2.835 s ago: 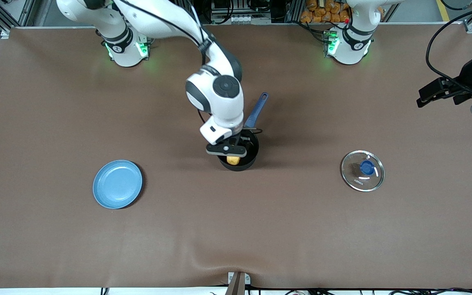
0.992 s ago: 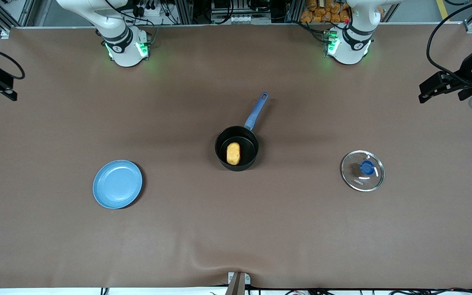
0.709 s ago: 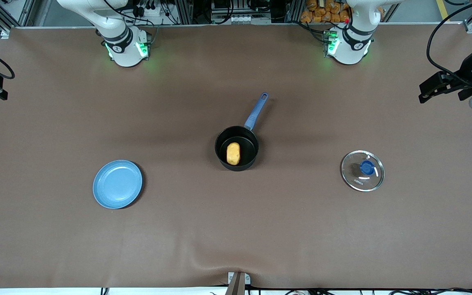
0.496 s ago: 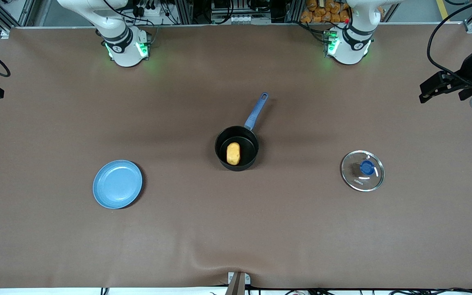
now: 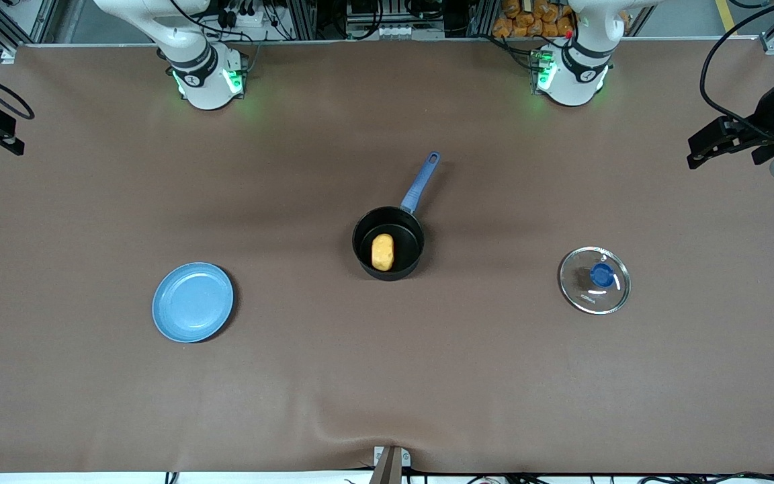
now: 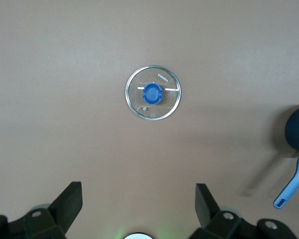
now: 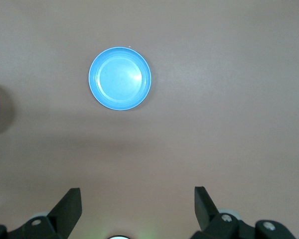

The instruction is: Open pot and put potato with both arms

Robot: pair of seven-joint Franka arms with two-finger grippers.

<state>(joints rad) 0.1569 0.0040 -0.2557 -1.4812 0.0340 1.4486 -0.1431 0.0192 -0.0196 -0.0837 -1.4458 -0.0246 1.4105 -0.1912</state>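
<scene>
My table (image 5: 387,376): brown cover, small wrinkle at edge nearest front camera. Directly on it: black pot (image 5: 388,243) in middle, glass lid (image 5: 594,280) toward my left arm's end, blue plate (image 5: 193,302) toward my right arm's end.

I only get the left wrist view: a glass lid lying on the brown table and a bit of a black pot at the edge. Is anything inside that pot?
Observer: Yes, a potato lies in the pot.
Operator: Anything else on the table?
Observer: A light-blue plate, bare, toward the right arm's end.
Operator: Where is the right gripper?
Observer: The right gripper is open, high over the table near that plate; the left gripper is open too, above the lid.
</scene>
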